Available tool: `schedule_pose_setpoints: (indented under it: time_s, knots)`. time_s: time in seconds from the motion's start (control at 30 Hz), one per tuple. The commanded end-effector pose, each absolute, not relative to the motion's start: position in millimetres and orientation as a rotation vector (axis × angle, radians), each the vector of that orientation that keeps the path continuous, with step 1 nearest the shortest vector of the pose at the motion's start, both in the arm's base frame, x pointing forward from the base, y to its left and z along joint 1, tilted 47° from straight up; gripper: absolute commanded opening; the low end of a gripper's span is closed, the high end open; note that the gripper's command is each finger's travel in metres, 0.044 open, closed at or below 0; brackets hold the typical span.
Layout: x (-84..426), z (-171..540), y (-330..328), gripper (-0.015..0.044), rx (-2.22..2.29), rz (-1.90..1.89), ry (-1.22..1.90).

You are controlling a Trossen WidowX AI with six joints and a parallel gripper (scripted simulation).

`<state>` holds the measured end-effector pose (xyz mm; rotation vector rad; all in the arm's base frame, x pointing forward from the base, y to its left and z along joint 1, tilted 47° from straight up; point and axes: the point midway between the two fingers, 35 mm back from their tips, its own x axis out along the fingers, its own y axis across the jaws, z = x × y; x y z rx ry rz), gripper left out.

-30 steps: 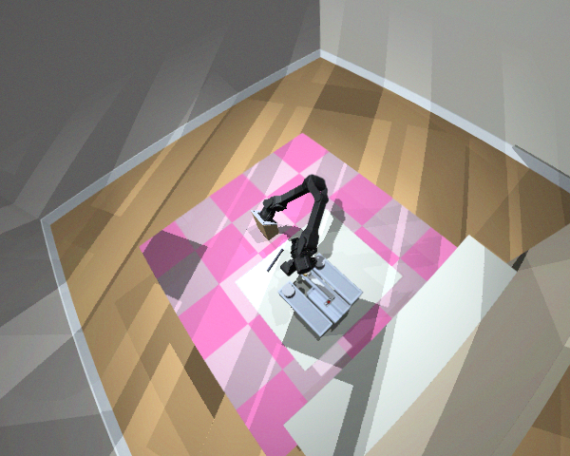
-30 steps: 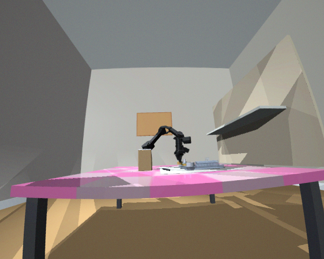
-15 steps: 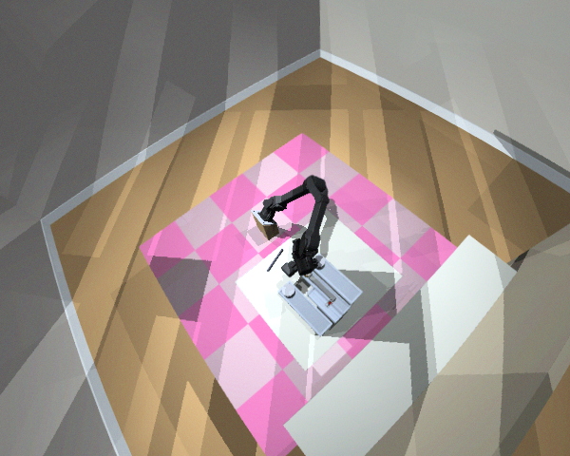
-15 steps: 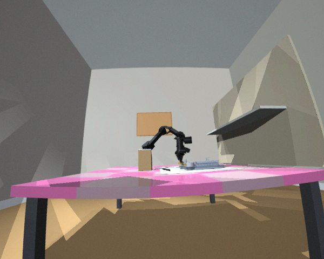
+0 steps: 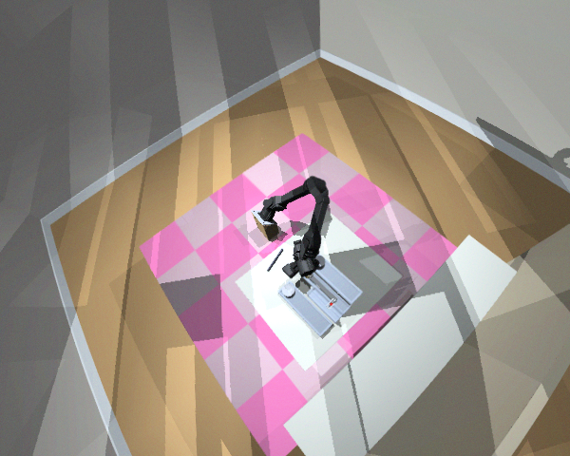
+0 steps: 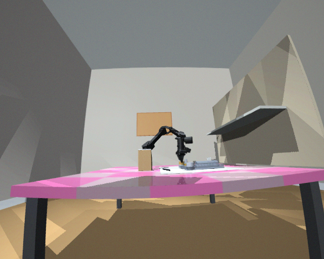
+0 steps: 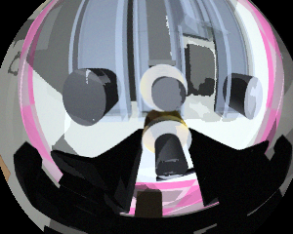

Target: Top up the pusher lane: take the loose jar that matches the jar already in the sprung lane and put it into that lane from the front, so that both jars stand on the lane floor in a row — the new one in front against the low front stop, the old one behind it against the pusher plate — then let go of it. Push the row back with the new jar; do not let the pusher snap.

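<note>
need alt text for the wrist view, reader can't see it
Black gripper fingers hold a pale-topped, yellow-sided round jar just before a similar pale-topped jar at the near end of a blue-grey lane rack.

The table has pink and pale pink squares. The mat is white. The arm is all black. The lane rack is light blue-gray, with a tiny bit of red seen from above. The block under the arm is tan. The board on the wall is orange.
</note>
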<state>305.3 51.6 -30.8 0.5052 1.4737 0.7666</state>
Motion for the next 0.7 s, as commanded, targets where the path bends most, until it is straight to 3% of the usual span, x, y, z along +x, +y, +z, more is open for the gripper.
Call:
schedule_pose_setpoints:
  time_s: [0.0,0.67]
  knots:
    - [316.4,-27.4,51.6,0.0000,0.501,0.770,1.442]
    - [326.0,-24.7,52.7,0.0000,0.501,0.771,1.442]
